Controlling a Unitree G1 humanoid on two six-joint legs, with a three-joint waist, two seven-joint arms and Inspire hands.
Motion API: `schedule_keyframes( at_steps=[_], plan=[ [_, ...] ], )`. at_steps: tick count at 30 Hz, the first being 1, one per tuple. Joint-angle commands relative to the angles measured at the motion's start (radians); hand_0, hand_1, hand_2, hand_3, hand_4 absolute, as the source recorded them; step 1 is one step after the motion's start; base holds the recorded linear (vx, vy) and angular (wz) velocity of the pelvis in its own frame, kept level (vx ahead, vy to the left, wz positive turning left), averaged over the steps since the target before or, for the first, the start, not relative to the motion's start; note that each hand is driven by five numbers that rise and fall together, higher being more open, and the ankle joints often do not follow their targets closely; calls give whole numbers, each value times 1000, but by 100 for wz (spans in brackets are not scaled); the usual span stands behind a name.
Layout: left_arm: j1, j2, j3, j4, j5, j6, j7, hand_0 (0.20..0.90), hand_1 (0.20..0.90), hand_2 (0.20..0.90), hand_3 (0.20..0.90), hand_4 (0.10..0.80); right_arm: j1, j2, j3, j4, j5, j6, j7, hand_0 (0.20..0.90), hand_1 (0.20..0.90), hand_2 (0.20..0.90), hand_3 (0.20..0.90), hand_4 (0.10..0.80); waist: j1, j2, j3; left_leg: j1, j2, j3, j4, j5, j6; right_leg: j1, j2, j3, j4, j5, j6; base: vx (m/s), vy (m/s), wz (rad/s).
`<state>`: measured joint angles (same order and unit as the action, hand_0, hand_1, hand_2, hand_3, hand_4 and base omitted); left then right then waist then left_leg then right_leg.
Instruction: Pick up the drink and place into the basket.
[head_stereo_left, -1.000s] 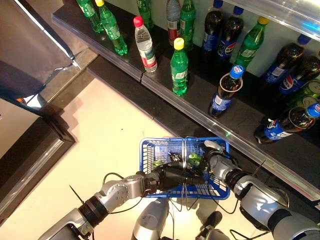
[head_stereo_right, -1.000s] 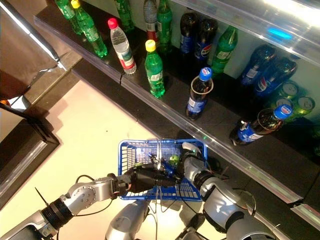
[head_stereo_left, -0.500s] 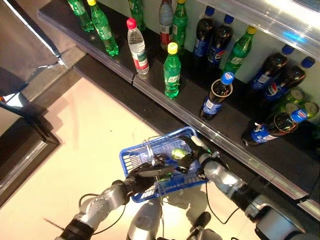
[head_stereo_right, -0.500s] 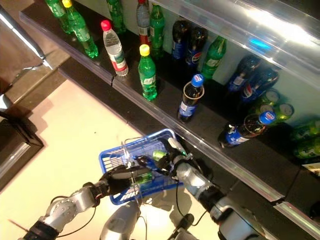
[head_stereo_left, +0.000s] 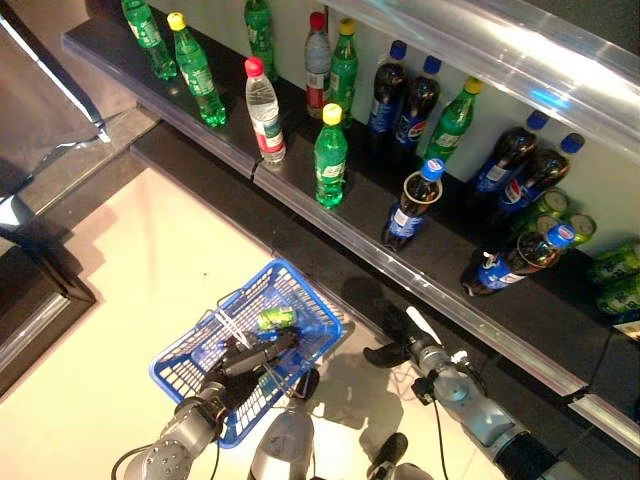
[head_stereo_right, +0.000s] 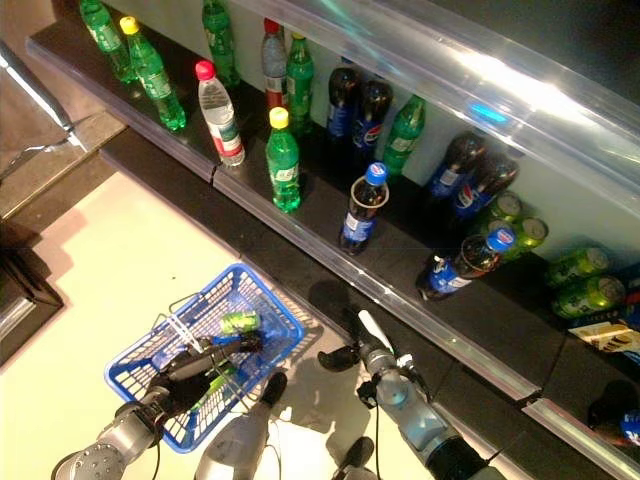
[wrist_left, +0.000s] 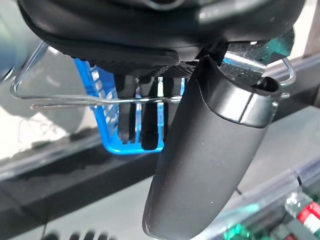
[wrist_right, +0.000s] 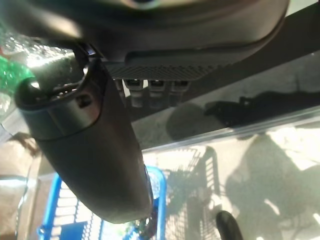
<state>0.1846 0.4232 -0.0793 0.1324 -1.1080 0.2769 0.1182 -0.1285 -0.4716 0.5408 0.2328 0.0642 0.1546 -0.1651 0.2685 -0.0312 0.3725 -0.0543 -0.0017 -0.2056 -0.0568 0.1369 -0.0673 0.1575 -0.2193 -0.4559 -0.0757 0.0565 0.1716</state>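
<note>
Can (head_stereo_left: 276, 318) lies inside basket (head_stereo_left: 180, 372). Left hand (head_stereo_left: 250, 362) curled round handle, probably. Right hand (head_stereo_left: 400, 343) empty, fingers relaxed. Keep basket level; avoid tipping.

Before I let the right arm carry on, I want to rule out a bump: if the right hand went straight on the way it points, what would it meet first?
Probably the front edge of the shelf, though depth is unclear. The right hand, empty and open, points down and forward toward it, clear of the blue basket held by the left hand.
</note>
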Motion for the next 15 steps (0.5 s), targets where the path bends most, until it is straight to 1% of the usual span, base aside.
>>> schedule_keyframes(
  at_steps=[1, 4, 5, 6, 9, 11, 13, 15],
  plan=[
    [3, -26, -64, -65, 53, -161, -108, 300, 300, 300, 200, 100, 52, -30, 25, -49, 86, -105, 16, 900, 900, 900, 900, 800, -11, 22, -226, 48, 50, 65, -30, -51, -22, -2, 6, 53, 51, -29, 8, -17, -23, -4],
    [12, -47, -56, 57, 75, -212, -134, 300, 300, 300, 200, 100, 85, -9, 9, -32, 127, -124, 49, 900, 900, 900, 900, 800, -30, 17, -236, 53, 57, 80, -30, -53, -26, 1, 8, 61, 50, -30, 9, -6, -16, -9],
    [14, -63, -49, 126, 101, -240, -138, 300, 300, 300, 200, 100, 109, 4, -2, -21, 165, -133, 79, 900, 900, 900, 900, 800, -41, 15, -243, 55, 60, 89, -30, -53, -28, 1, 10, 66, 48, -30, 9, -2, -11, -21],
    [14, -68, -46, 151, 108, -252, -145, 300, 300, 300, 200, 100, 118, 10, -6, -14, 172, -137, 88, 900, 900, 900, 900, 800, -46, 14, -245, 56, 62, 93, -30, -53, -28, 1, 10, 68, 48, -30, 9, 2, -6, -25],
    [2, -103, -29, 309, 123, -303, -158, 300, 300, 300, 200, 100, 162, 43, -27, 48, 241, -168, 157, 900, 900, 900, 900, 800, -72, 13, -257, 57, 72, 117, -30, -55, -31, 0, 13, 80, 44, -31, 6, 1, 4, -16],
    [-14, -124, -17, 407, 114, -320, -158, 300, 300, 300, 200, 100, 189, 70, -44, 103, 305, -186, 196, 900, 900, 900, 900, 800, -90, 14, -262, 58, 78, 130, -30, -56, -34, -2, 15, 88, 44, -32, 4, -4, 9, -21],
    [-28, -149, -3, 505, 101, -342, -183, 300, 300, 300, 200, 100, 205, 94, -56, 165, 285, -214, 237, 900, 900, 900, 900, 800, -107, 16, -264, 60, 84, 143, -30, -58, -36, -5, 17, 97, 43, -34, 1, -14, 6, -12],
    [-39, -164, -2, 570, 119, -346, -173, 300, 300, 300, 200, 100, 217, 110, -67, 222, 332, -216, 267, 900, 900, 900, 900, 800, -118, 17, -266, 61, 89, 153, -30, -60, -38, -8, 17, 103, 42, -35, -1, -20, -9, -23]
  ],
)
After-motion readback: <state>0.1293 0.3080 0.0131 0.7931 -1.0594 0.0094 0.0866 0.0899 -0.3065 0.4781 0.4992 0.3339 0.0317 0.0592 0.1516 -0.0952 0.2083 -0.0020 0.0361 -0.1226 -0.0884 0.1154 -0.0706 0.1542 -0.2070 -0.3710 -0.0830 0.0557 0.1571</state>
